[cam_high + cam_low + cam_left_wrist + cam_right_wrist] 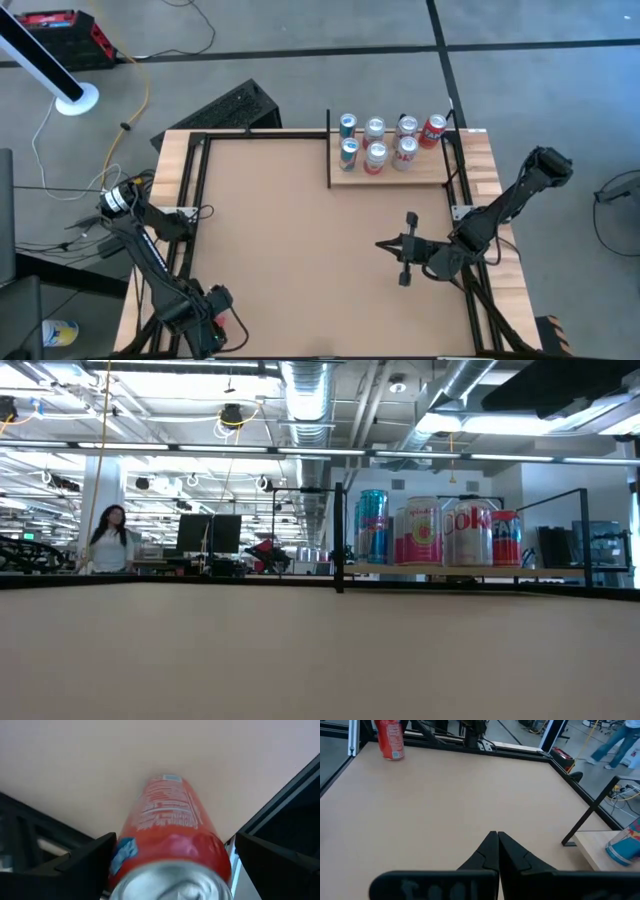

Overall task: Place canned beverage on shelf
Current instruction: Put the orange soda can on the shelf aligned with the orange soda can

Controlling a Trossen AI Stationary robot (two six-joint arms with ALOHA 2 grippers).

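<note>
A red canned beverage (170, 820) stands upright on the brown tabletop near its near left corner, also seen in the right wrist view as the red can (390, 740). My left gripper (175, 840) points down over it, open, one finger on each side of the can's upper part, with no plain touch. In the high view the left gripper (212, 305) covers the can. The shelf (400, 172), a pale wood panel with black posts, sits at the far right and carries several cans (430, 530). My right gripper (380, 243) hovers shut over the table's right half.
Black frame rails (195, 200) run along the table's left and right edges, the left one close beside the red can. Bare brown tabletop (300, 230) spreads between the can and the shelf. A person (108, 540) stands far off in the room behind.
</note>
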